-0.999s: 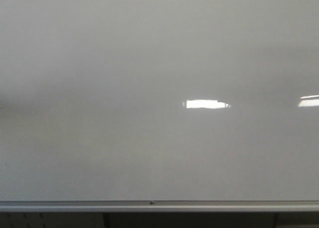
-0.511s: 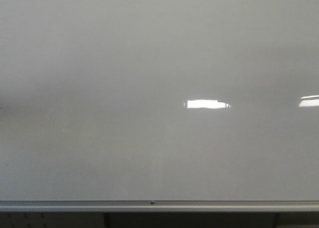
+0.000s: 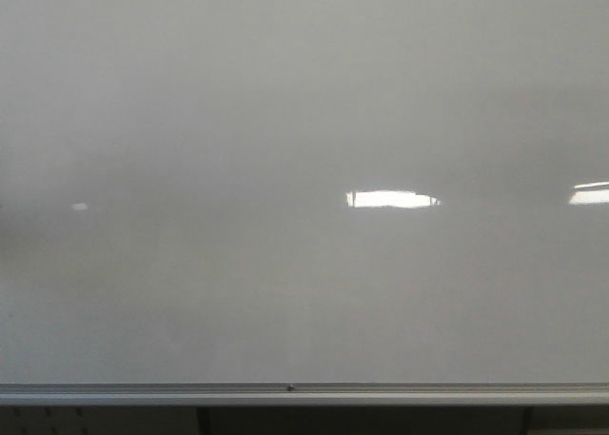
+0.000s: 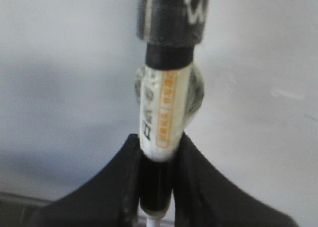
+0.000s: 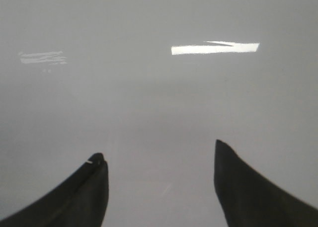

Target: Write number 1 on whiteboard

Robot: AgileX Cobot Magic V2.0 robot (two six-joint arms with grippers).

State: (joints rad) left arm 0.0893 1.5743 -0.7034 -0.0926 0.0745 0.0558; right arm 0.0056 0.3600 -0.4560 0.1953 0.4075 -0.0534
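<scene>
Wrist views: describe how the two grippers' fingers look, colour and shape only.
The left gripper has matte black fingers with broad bases that curve inward and narrow toward the tips. The right gripper has the same plain black fingers, wide at the base and tapering to pointed tips; one tip carries a small pale fleck. No cables, labels or markings show on either, and the front view shows no arm.

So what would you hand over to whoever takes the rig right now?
Left end effector: shut on the marker, which is close to the whiteboard.
Right end effector: open, empty, facing the board.
Done: marker is in hand.
Left: the whole stroke. No number 1 shows on the board in the front view, only light reflections. Whether the tip touches the board cannot be told.
</scene>
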